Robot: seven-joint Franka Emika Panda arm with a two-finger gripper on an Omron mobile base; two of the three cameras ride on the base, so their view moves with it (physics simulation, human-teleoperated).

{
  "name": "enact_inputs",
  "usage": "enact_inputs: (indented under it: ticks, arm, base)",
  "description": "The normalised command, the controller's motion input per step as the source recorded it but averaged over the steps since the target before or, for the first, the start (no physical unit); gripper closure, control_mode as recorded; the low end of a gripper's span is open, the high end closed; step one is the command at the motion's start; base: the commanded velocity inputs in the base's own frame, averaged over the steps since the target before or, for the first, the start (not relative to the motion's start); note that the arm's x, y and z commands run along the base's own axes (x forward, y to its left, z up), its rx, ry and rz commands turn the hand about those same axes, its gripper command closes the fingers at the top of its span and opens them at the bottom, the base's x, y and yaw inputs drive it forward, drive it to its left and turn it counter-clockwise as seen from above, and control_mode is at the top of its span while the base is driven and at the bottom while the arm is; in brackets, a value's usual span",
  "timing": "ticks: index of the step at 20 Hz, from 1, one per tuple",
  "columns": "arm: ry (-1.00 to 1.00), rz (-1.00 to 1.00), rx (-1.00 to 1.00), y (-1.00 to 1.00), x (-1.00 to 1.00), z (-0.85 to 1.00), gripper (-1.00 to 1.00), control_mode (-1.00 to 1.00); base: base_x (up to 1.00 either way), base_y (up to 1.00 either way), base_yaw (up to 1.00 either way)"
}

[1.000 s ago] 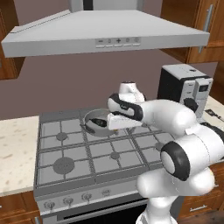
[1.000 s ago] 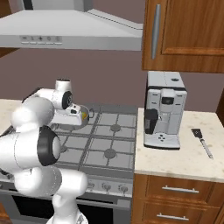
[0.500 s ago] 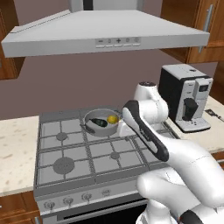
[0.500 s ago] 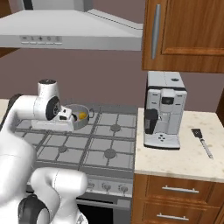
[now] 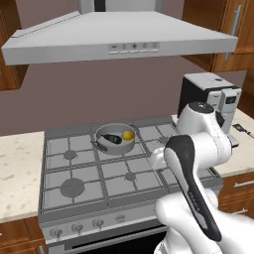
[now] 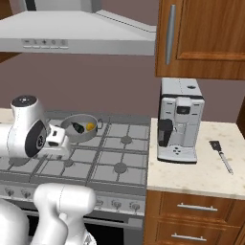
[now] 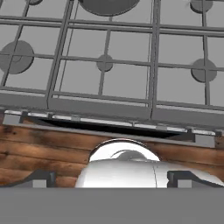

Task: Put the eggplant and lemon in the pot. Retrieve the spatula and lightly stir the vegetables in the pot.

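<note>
The grey pot stands on the stove's back middle burner, and its rim also shows at the top of the hand view. Inside it lie the dark eggplant and the yellow lemon, seen again from the right as the eggplant and lemon. The spatula lies flat on the counter right of the coffee machine. My gripper is open and empty, its fingertips wide apart. It looks down over the stove's front burners, well short of the pot.
A tall coffee machine stands on the right counter between the stove and the spatula. The range hood hangs low over the stove. Wooden cabinets sit above the counter. A light counter lies left of the stove.
The arm has swung back from over the pot towards the stove's front and right. The eggplant and lemon stay in the pot. The jaws stayed open.
</note>
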Motion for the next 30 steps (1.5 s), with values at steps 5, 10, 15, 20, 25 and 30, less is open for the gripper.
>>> enact_inputs:
  ticks: [5,10,15,20,25,30]
  arm:
    - [0.00,0.00,0.00,-0.04,-0.12,0.10,-1.00,-1.00]
    - [0.00,0.00,0.00,0.00,0.00,0.00,-1.00,-1.00]
    - [0.00,0.00,0.00,0.00,0.00,0.00,-1.00,1.00]
    - [0.00,0.00,0.00,0.00,0.00,0.00,-1.00,1.00]
    - [0.00,0.00,0.00,0.00,0.00,0.00,-1.00,1.00]
    - [0.00,0.00,0.00,0.00,0.00,0.00,-1.00,1.00]
  base:
    - [0.00,0.00,0.00]
    - [0.00,0.00,0.00]
    - [-0.07,0.00,0.00]
    - [-0.85,-0.58,-0.19]
    - [-0.40,-0.89,-0.20]
    - [-0.07,-1.00,-0.10]
